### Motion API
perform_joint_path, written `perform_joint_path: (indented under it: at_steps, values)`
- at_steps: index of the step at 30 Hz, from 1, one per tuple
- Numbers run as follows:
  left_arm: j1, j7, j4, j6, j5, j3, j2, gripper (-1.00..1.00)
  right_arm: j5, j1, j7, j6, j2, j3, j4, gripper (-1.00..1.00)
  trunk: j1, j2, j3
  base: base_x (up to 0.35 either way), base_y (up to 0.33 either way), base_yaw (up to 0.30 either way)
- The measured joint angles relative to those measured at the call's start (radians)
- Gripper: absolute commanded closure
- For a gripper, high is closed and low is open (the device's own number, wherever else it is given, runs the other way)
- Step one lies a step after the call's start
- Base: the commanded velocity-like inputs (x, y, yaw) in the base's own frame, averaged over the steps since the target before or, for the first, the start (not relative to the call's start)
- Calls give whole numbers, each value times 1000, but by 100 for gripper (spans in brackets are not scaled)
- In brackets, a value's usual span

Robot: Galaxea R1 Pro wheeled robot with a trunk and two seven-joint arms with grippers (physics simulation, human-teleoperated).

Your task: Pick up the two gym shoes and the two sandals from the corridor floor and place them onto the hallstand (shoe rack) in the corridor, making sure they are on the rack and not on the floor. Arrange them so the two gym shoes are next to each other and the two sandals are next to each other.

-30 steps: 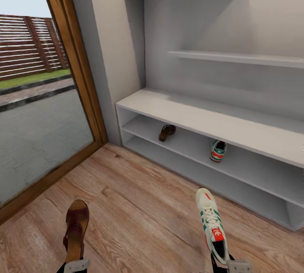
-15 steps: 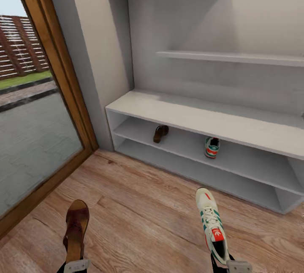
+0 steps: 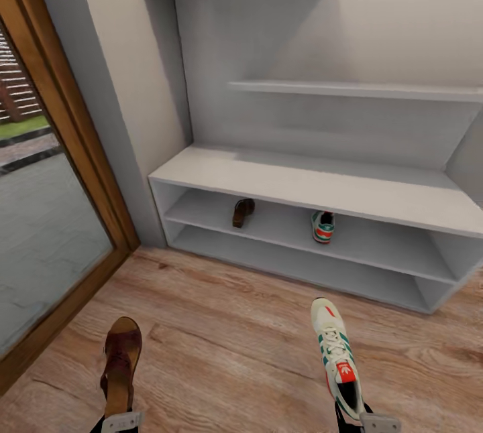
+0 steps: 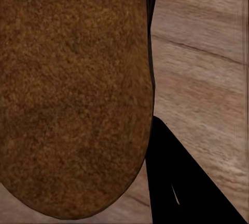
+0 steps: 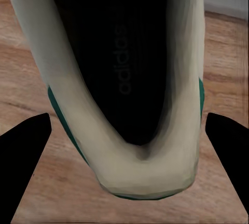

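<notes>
On the rack's (image 3: 295, 185) upper low shelf, well apart: one sandal (image 3: 243, 212), one shoe (image 3: 323, 226). Above the floor (image 3: 228, 339), left end effector (image 3: 121, 419) gripping second sandal (image 3: 121, 366) by the heel, right end effector (image 3: 365, 423) clamping second shoe (image 3: 337, 356), toes pointing rackward.

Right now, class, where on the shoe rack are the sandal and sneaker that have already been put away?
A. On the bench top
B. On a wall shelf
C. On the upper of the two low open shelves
C: the sandal and sneaker sit apart on the upper low shelf, under the bench top.
</notes>
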Motion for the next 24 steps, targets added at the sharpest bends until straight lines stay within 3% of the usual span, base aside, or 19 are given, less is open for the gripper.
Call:
perform_joint_path:
  at_steps: [12, 24]
  values:
    - [0, 0, 0, 0, -1, 0, 0, 100, 0, 0, 0, 0, 1, 0, -1, 100, 0, 0, 0, 0, 15, -252]
    - [0, 0, -1, 0, -1, 0, 0, 100, 1, 0, 0, 0, 0, 0, -1, 100, 0, 0, 0, 0, 200, -240]
